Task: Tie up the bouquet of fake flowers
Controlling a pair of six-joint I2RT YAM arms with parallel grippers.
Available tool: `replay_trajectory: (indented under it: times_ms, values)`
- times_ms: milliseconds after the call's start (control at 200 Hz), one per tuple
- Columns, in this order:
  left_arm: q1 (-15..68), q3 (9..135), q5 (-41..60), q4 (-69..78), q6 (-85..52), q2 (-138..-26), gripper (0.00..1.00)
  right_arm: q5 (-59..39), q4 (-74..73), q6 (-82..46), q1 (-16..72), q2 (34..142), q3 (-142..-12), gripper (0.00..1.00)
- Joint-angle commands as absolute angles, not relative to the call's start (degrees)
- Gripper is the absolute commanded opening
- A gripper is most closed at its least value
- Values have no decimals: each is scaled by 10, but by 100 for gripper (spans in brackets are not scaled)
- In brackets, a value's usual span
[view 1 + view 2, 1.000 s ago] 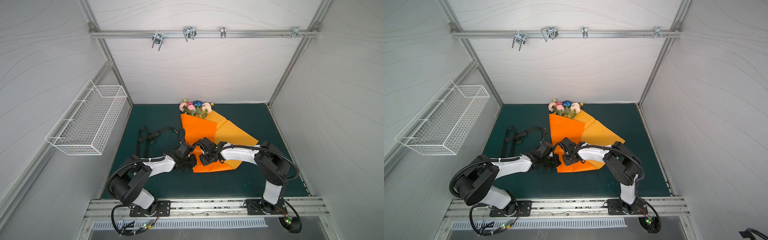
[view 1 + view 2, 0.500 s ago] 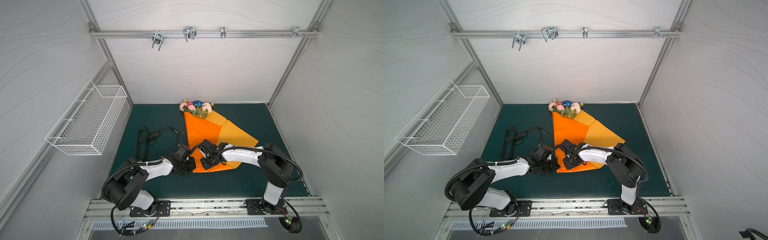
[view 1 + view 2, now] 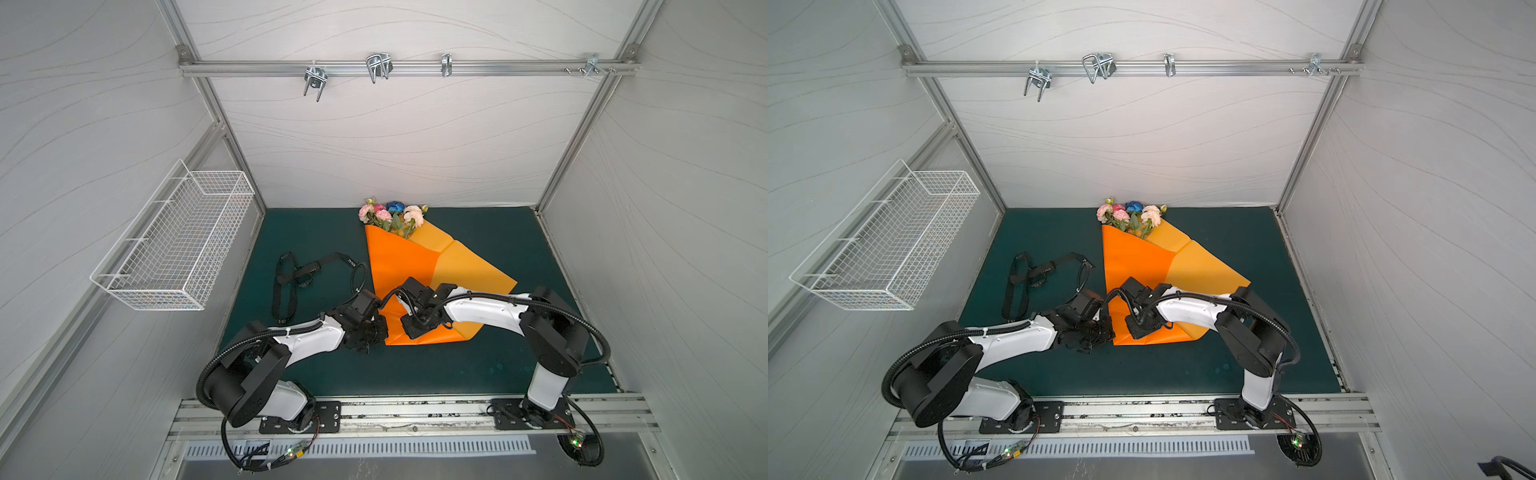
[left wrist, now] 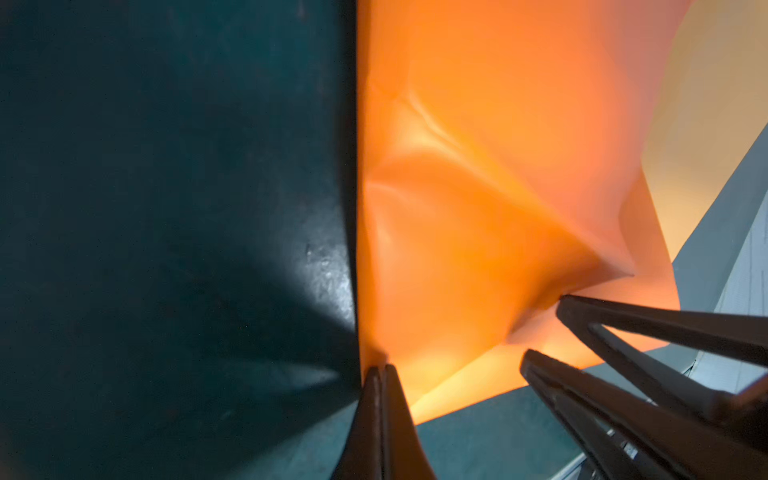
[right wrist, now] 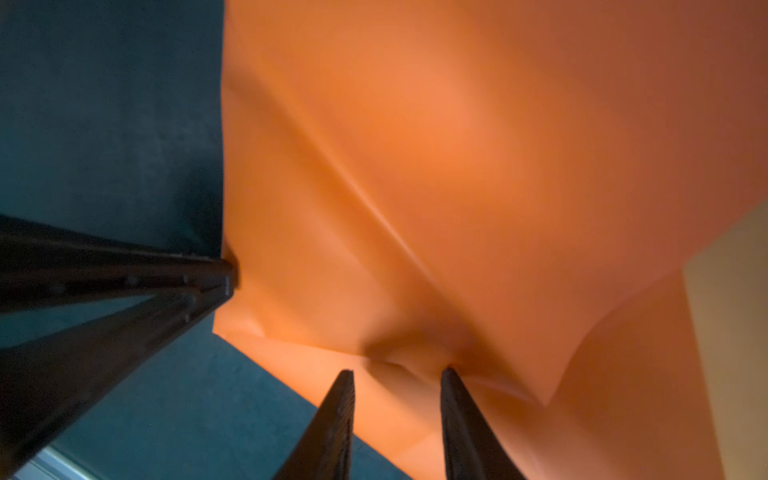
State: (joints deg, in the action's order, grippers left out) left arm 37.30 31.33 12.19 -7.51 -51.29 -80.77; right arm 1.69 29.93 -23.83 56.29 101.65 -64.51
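Fingers point(image 4: 376, 415) of L gripper point(image 4: 381, 368) are pressed together, pinching the edge of the orange paper sheet point(image 3: 395, 262). R gripper point(image 5: 398, 374) fingers are apart, tips on a crease. Bouquet of fake flowers point(image 3: 392, 214) lies at far middle of green mat point(image 3: 457, 365), blossoms poking past paper's top, stems hidden under the folded flap. Both wrists sit over paper's near end. Black ribbon point(image 3: 291, 282) lies loose just left of paper. Count: 1 bouquet, 1 sheet, 1 ribbon, 1 wire basket point(image 3: 174, 245) on left wall, 2 arms.

One bouquet of fake flowers point(image 3: 392, 216) at the back edge of the bench point(image 3: 457, 374), with one blue blossom point(image 3: 395, 206); one orange paper sheet point(image 3: 399, 266) mid-bench; one black ribbon point(image 3: 291, 282) toward the left edge; one wall-hung wire basket point(image 3: 174, 245); two robot arms point(image 3: 482, 311).
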Motion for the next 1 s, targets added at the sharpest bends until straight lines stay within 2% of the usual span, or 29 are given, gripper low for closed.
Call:
replay_trajectory:
  times_ms: [0, 120, 255, 775, 995]
  values:
    - [382, 316, 104, -116, -512, -808, 0, 35, 298, -249, 550, 963, -657, 40]
    - [382, 315, 103, -116, -512, -803, 0, 8, 277, -261, 537, 952, -647, 42]
    - [382, 315, 107, -109, -515, -808, 0, -15, 258, -261, 526, 989, -665, 41]
    - [380, 354, 103, -122, -512, -780, 0, 8, 258, -230, 519, 1067, -674, 38]
    - [311, 414, 98, -67, -497, -787, 0, 13, 256, -211, 520, 1079, -687, 39]
